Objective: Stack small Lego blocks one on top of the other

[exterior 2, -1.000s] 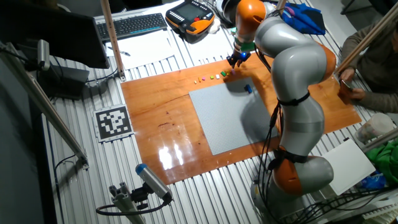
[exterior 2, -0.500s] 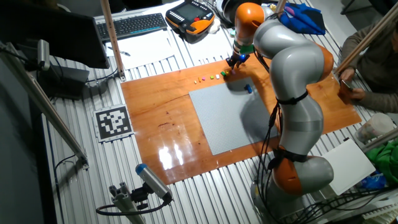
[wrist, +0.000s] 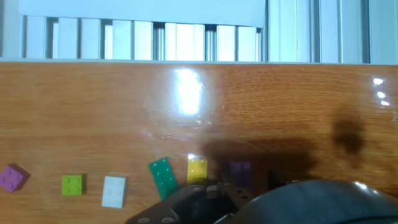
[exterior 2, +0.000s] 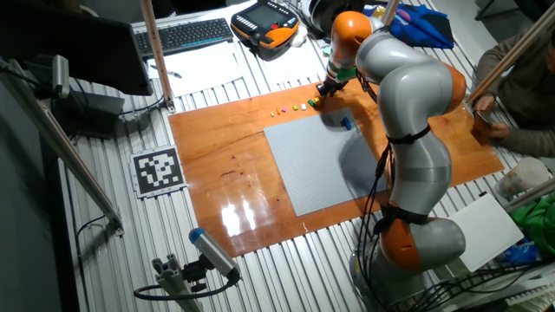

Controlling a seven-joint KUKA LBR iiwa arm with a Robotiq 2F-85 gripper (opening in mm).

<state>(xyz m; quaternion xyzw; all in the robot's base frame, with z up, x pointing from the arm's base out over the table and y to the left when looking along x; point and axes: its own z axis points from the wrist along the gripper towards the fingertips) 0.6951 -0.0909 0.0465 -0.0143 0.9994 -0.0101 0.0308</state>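
Small Lego blocks point(wrist: 163, 177), flat studded plastic in bright colours, line the wooden board point(wrist: 93, 106); the gripper's point(exterior 2: 326, 87) opening cannot be told.

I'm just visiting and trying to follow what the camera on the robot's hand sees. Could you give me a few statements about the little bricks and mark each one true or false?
1. A row of small bricks lies on the wooden board. True.
2. The yellow brick sits between the dark green brick and the purple brick. True.
3. The bricks are already stacked in a tower. False: each lies singly on the board.
4. The white brick lies between the light green brick and the dark green one. True.
5. The gripper hovers over the middle of the grey studded plate. False: it is past the plate's far edge, by the bricks.
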